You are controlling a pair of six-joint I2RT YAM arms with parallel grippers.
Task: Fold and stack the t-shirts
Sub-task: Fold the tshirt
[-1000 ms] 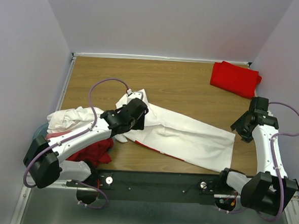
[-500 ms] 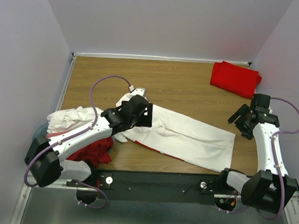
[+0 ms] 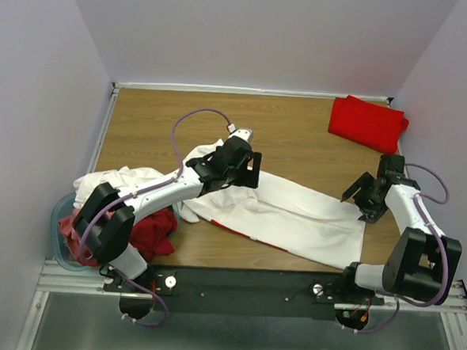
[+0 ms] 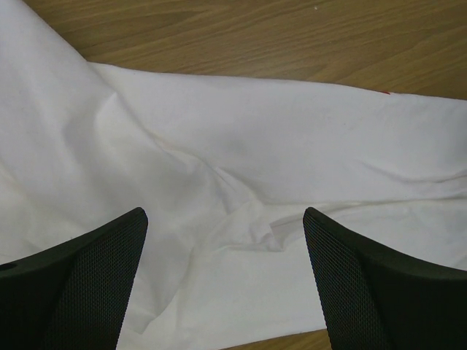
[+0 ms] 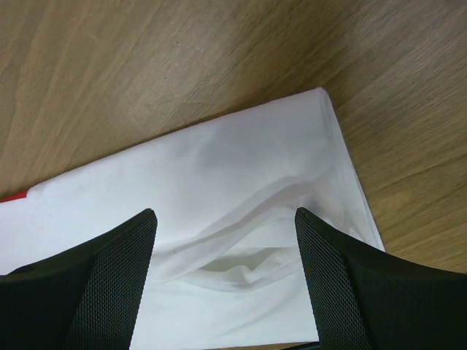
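Overhead, spread left tool (image 3: 251, 170) and spread right tool (image 3: 356, 204) hide ends of white t-shirt (image 3: 294, 214).

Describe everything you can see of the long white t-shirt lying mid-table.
The white t-shirt is soft thin cloth, folded lengthwise into a long band lying flat and diagonal on the wooden table, left end farther back. That end is bunched and creased; the right end shows a straight hemmed edge with gaping layers. A thin red sliver peeks out along its near edge. The left gripper and right gripper stand open over its two ends, gripping nothing; whether they touch cloth is unclear.
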